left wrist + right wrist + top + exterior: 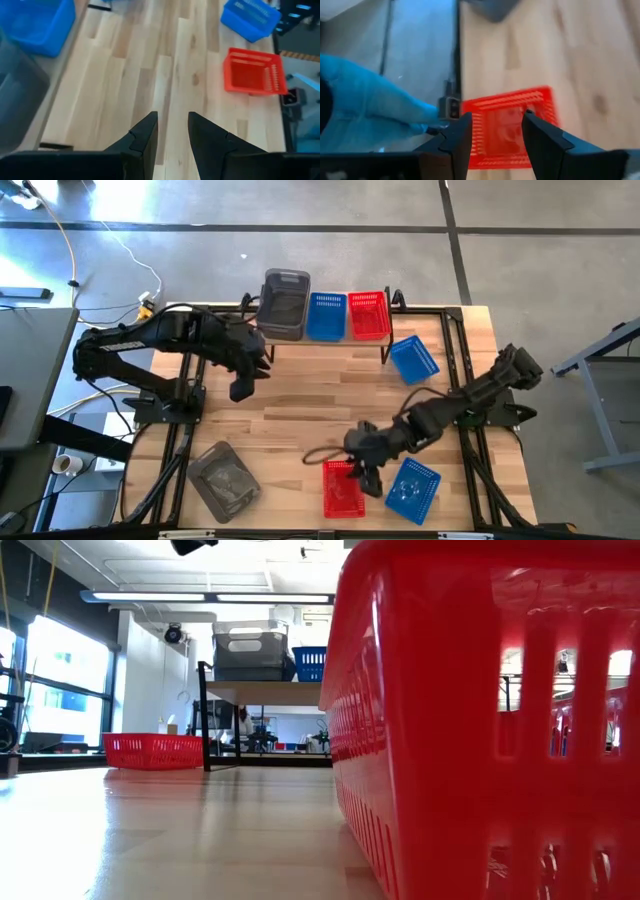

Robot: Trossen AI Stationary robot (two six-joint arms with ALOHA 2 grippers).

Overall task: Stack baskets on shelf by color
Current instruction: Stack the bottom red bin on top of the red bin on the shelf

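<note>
High view shows the right gripper (364, 471) at the upper right corner of a red basket (342, 488) near the table's front edge, well apart from the shelf (330, 340), its fingers (456, 135) parted narrowly over the basket's rim and not closed on it. On the shelf sit a grey basket (284, 304), a blue basket (326, 316) and another red basket (369, 315) side by side. The left gripper (240, 385) hangs just in front of the shelf's grey end, its fingers (145, 135) slightly apart and empty.

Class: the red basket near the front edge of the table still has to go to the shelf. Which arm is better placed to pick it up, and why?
The right. Its gripper hovers over the red basket, jaws open. The left gripper hangs empty near the shelf, across the table.
</note>
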